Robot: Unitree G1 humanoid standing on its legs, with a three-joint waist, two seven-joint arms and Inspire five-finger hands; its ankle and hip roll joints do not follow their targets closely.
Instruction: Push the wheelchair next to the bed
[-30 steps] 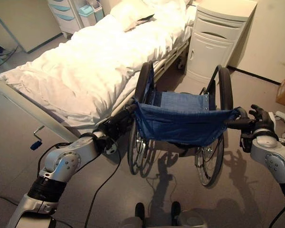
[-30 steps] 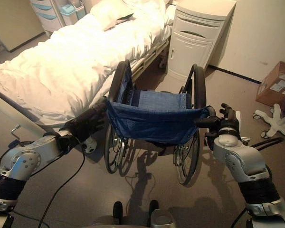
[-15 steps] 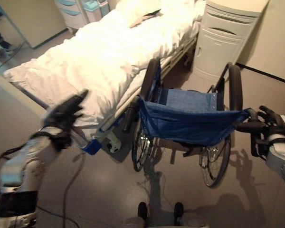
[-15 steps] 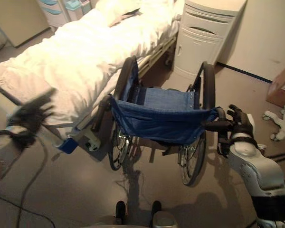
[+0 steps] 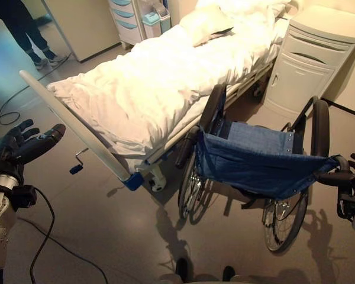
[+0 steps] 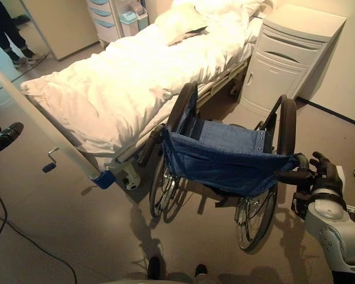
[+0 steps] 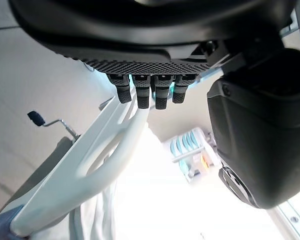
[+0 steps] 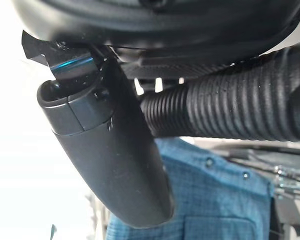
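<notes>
One wheelchair (image 6: 225, 160), with a blue fabric seat and back, two large wheels and two black push handles, stands on the floor just beside the one bed (image 6: 124, 77), its left wheel close against the bed's side frame. The right hand (image 6: 319, 174) is at the ribbed right push handle (image 8: 225, 112), thumb and fingers open around it, on the side of the wheelchair away from the bed. The left push handle (image 5: 186, 148), the one nearer the bed, has no hand on it. The left hand (image 5: 21, 145) hangs in the air well apart from the wheelchair, beyond the foot of the bed, its fingers straight and spread, holding nothing.

The bed carries a rumpled white quilt and one pillow (image 5: 207, 21) at its head. A white footboard rail (image 5: 77, 127) slants across the foot of the bed, with one crank handle (image 5: 77, 167) below it. One white bedside cabinet (image 6: 290, 56) stands at the head of the bed, just beyond the wheelchair. One drawer unit (image 5: 130, 21) with pale blue drawers stands on the far side of the bed. A person's legs (image 5: 21, 29) show near the far wall, past the foot of the bed. The floor (image 5: 106, 236) is smooth and grey-beige.
</notes>
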